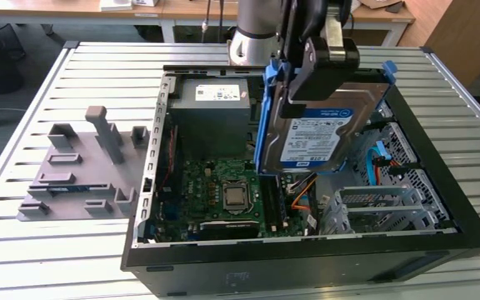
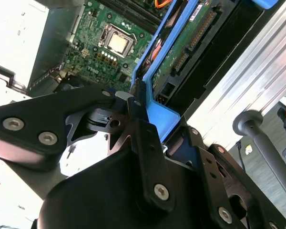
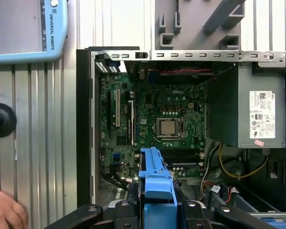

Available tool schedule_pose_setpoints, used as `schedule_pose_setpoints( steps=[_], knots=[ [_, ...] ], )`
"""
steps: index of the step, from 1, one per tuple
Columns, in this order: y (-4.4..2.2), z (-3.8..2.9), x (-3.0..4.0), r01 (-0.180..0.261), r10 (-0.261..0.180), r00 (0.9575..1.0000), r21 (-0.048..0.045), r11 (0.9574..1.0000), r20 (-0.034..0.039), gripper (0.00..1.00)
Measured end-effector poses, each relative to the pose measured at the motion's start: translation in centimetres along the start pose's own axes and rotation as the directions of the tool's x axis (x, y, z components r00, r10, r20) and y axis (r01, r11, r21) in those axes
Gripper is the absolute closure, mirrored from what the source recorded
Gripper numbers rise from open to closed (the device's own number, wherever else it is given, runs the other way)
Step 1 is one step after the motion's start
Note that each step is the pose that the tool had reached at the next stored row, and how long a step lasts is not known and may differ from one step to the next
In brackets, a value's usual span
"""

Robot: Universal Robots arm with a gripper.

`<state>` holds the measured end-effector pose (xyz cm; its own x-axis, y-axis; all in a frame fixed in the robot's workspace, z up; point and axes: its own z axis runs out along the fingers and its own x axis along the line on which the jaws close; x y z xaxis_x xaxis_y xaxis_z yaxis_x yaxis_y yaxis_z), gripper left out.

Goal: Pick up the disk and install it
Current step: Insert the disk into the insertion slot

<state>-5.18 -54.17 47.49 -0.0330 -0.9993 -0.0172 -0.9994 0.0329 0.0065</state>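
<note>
Exterior view showed the disk (image 1: 322,134), a flat silver slab with a glossy label in a blue plastic bracket (image 1: 265,125), hanging tilted from the gripper (image 1: 319,84) above the open computer case (image 1: 307,262). It was picked up but not yet seated. Second wrist view had the black metal fingers (image 2: 144,143) clamped narrow on the bracket's edge. First wrist view looked past the bracket onto the green motherboard (image 3: 167,119).

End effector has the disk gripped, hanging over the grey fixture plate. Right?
Not quite. The end effector does grip the disk, but it hangs over the open computer case, not the grey fixture plate. That plate lies beside the case, on the exterior view's left. The exterior view shows this.
</note>
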Motion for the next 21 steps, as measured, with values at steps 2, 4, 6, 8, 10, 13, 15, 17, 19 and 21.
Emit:
schedule_pose_setpoints(
  steps=[2, 4, 6, 8, 10, 13, 15, 17, 19, 21],
  knots=[
    [-0.47, 0.01, 0.05, 0.0, 0.0, 1.0, 0.0, 1.0, -0.0002, 0.64],
    [-0.81, 0.04, 0.06, 0.0, 0.0, 1.0, 0.0, 1.0, -0.0002, 0.64],
    [-1.05, 0.08, 0.07, 0.0, 0.0, 1.0, 0.0, 1.0, 0.0, 0.64],
    [-1.31, 0.12, 0.09, 0.0, 0.0, 1.0, 0.0, 1.0, -0.0002, 0.64],
    [-1.54, 0.2, 0.17, 0.0, 0.0, 1.0, 0.0, 1.0, 0.0, 0.64],
    [-1.76, 0.33, 0.63, 0.0, 0.0, 1.0, 0.0, 1.0, 0.0, 0.64],
    [-1.9, 0.41, 1.01, 0.0, 0.0, 1.0, 0.0, 1.0, -0.0001, 0.64],
    [-2.08, 0.51, 1.34, 0.0, 0.0, 1.0, 0.0, 1.0, -0.0001, 0.64],
    [-2.34, 0.59, 1.61, 0.0, 0.0, 1.0, 0.0, 1.0, -0.0001, 0.64],
    [-2.71, 0.68, 1.82, 0.0, 0.0, 1.0, -0.0001, 1.0, -0.0001, 0.64]
  ],
)
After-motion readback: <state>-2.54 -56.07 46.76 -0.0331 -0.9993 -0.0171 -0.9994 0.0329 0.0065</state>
